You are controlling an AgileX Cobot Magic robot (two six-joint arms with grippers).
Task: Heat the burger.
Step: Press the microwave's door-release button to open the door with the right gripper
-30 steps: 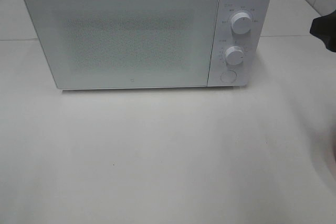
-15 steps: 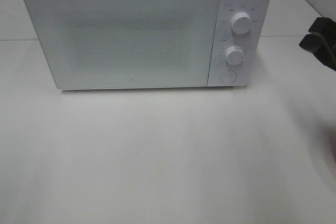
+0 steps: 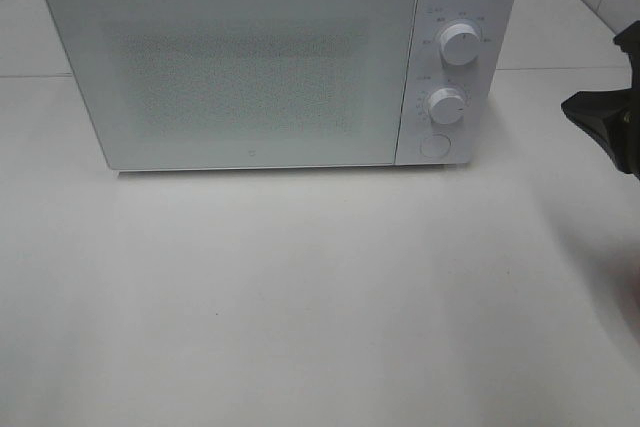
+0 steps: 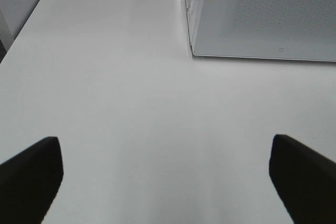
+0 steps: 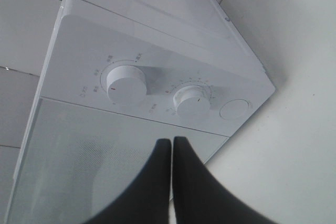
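- Lying outside all 3 views or hidden from them, the burger could not be placed.
- A white microwave stood toward the back of the white table, its door shut and its front facing the high camera.
- On the panel to the right of the door sat 2 dials and 1 button in a column: the upper knob, the lower knob and, lowest, the round button.
- The right gripper hung at the right edge of the high view, beside the panel at about the lower knob's height and apart from the microwave.
- In its wrist view the right gripper had its 2 black fingers pressed together with nothing between them, pointing toward the panel.
- The left gripper was over bare table in front of the microwave's left corner, its 2 fingers spread wide and holding nothing.
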